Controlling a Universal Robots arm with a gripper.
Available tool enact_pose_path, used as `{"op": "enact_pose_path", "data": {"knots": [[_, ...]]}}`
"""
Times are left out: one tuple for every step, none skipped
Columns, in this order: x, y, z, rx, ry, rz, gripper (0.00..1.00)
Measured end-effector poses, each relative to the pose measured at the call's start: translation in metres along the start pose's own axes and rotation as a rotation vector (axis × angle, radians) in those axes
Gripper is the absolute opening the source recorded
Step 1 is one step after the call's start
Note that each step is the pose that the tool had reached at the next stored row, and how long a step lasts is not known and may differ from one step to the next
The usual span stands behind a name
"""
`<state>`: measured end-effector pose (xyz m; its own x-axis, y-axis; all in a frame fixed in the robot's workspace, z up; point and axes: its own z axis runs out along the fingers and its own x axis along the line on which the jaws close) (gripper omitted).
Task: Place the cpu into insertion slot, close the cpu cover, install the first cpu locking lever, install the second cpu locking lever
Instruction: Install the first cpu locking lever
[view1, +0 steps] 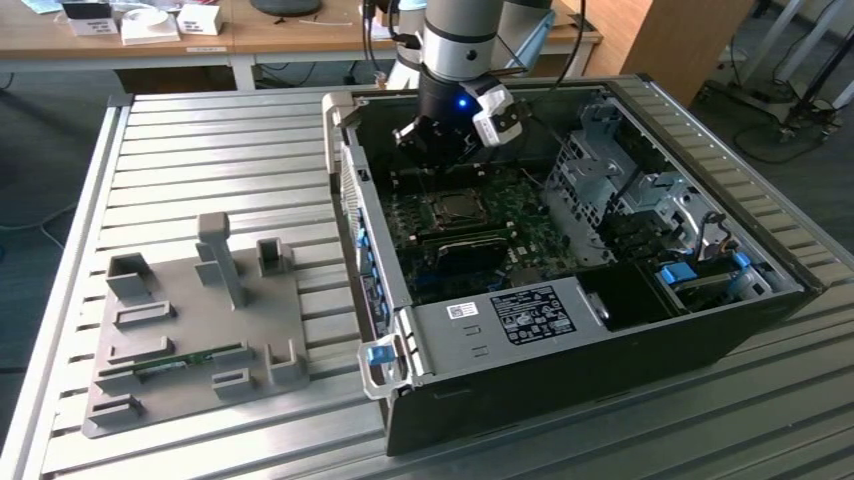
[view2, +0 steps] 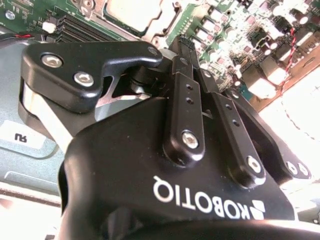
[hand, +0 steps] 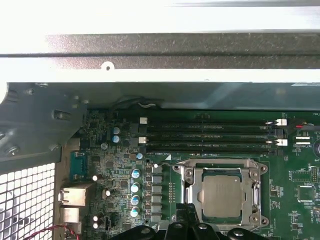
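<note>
CPU (hand: 222, 196) seated in insertion slot (hand: 175, 167), cpu cover (hand: 194, 192) down over it. Gripper (hand: 187, 212) just beside the slot, fingers together, empty. Locking levers possibly latched, can't tell.

A robotics lab: a robot arm (view1: 461, 30) over an open computer case (view1: 601, 370) on a slatted metal tabletop (view1: 214, 150), with cabled wooden desks (view1: 267, 35) along the exterior view's top.

White maker's lettering (upside down) crosses the glossy black hand (view2: 186, 50) in the second wrist view; the white rectangular label (view1: 534, 312), exterior view's lower middle, is unreadable.
</note>
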<state>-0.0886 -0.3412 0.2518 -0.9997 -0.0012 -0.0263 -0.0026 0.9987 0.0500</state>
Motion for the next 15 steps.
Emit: {"op": "enact_pose_path", "data": {"knots": [[0.0,0.0,0.0,0.0,0.0,0.0,0.11],[0.0004,0.0,-0.0001,0.0001,0.0001,0.0,0.11],[0.0014,0.0,-0.0001,0.0002,0.0,0.0,0.11],[0.0024,0.0,-0.0001,0.0001,-0.0001,0.0,0.11],[0.0031,0.0,0.0,0.0,-0.0003,0.0,0.11],[0.0034,0.0001,-0.0001,0.0001,-0.0003,0.0,0.11],[0.0034,0.0,-0.0001,0.0001,-0.0003,0.0,0.11],[0.0035,0.0,-0.0001,0.0,-0.0003,0.0,0.11],[0.0035,0.0,-0.0001,0.0,-0.0003,0.0,0.11],[0.0036,0.0,-0.0001,0.0,-0.0003,0.0,0.11],[0.0037,0.0,-0.0001,0.0,-0.0003,0.0,0.11],[0.0039,0.0,-0.0001,0.0,-0.0003,0.0,0.11],[0.0042,0.0,-0.0001,0.0,-0.0004,0.0,0.11],[0.0045,0.0,-0.0001,0.0,-0.0004,0.0,0.11],[0.0047,0.0,-0.0001,0.0,-0.0003,0.0,0.11]]}}
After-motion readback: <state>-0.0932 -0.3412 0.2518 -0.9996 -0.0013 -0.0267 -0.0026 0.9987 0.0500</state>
